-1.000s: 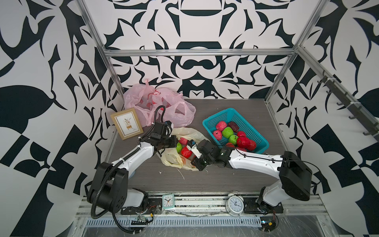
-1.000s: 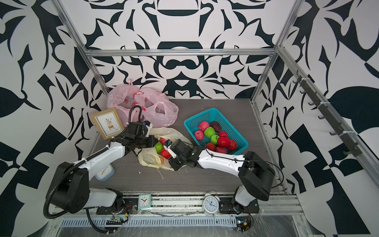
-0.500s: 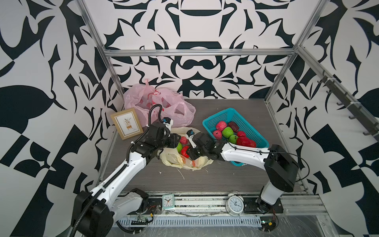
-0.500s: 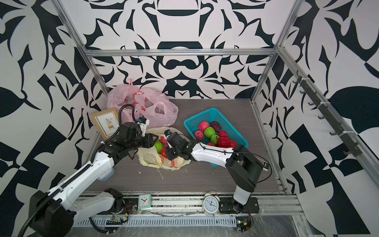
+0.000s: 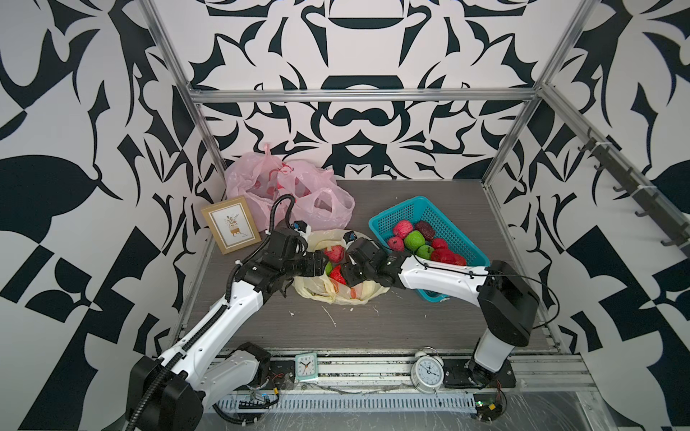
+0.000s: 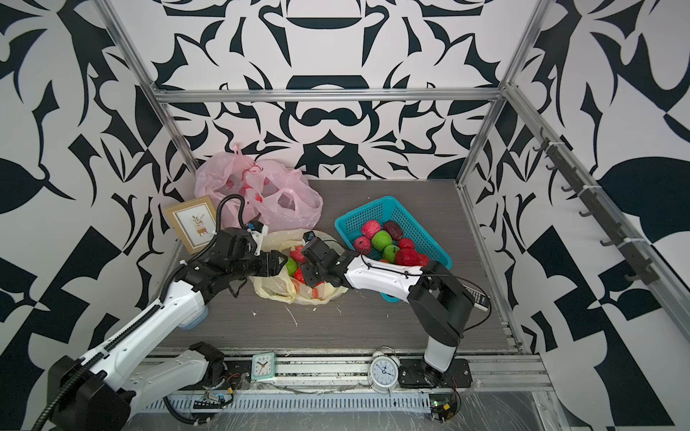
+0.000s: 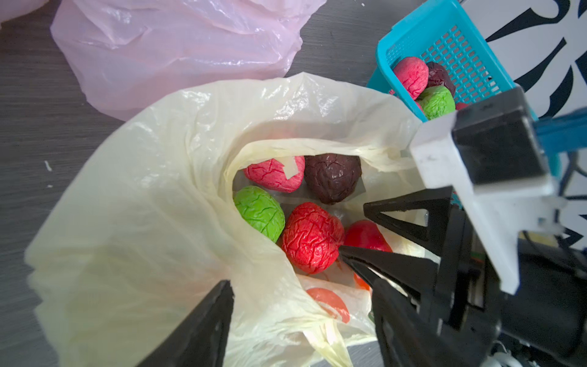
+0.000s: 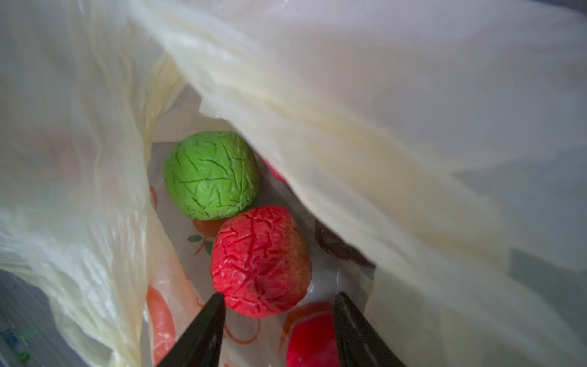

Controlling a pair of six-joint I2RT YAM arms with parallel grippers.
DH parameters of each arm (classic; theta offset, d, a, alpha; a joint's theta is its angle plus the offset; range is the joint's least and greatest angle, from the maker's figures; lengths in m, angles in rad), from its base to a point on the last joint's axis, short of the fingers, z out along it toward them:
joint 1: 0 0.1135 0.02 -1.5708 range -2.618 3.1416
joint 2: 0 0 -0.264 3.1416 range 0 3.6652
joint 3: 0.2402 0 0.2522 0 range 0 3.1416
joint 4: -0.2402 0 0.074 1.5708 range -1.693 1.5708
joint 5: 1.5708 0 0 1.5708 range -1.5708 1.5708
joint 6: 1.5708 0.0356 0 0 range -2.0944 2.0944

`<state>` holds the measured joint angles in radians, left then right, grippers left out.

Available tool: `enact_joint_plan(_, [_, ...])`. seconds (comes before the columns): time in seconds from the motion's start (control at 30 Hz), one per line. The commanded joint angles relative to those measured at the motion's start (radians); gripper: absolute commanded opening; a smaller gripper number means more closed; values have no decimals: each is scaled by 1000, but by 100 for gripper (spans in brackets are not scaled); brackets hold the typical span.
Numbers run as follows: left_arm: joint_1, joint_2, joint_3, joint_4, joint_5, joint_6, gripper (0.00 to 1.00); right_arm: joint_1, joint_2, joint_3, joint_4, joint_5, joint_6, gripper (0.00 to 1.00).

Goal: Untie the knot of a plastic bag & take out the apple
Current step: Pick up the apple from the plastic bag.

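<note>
The cream plastic bag [image 5: 321, 294] [image 6: 276, 289] lies open mid-table with no knot showing. In its mouth lie a red apple [image 7: 313, 238] [image 8: 260, 260], a green apple [image 7: 259, 213] [image 8: 211, 179], a pink one [image 7: 274, 174] and a dark brown one [image 7: 333, 181]. My left gripper [image 5: 322, 262] [image 7: 301, 286] is open at the bag's left rim. Loose film lies between its fingers, unpinched. My right gripper [image 5: 345, 269] [image 8: 279, 297] is open inside the mouth, its fingertips [image 8: 219, 298] just short of the red apple.
A teal basket [image 5: 407, 211] holding several apples stands right of the bag, partly under my right arm. Pink bags [image 5: 291, 194] and a picture frame [image 5: 231, 224] sit at the back left. Two clocks [image 5: 306, 367] [image 5: 427, 371] stand on the front rail.
Both grippers have opened. My right gripper moved from the bag's front edge back into its mouth. My left arm has swung and reached in toward the rim.
</note>
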<state>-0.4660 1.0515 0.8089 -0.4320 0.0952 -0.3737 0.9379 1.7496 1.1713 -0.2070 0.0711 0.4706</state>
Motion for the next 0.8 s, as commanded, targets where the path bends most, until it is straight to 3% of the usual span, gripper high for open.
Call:
enact_joint_plan(0.0, [0, -6, 2, -33, 9, 1, 74, 5, 31, 55, 25, -17, 40, 58])
enact_joint_plan(0.47, [0, 2, -16, -57, -10, 5, 74, 30, 162, 132, -10, 10, 86, 77])
enact_joint_plan(0.53, [0, 1, -17, -54, -11, 4, 74, 30, 169, 134, -18, 0, 86, 87])
enact_joint_plan(0.77, [0, 2, -21, -47, -11, 3, 74, 32, 170, 123, -33, -20, 87, 88])
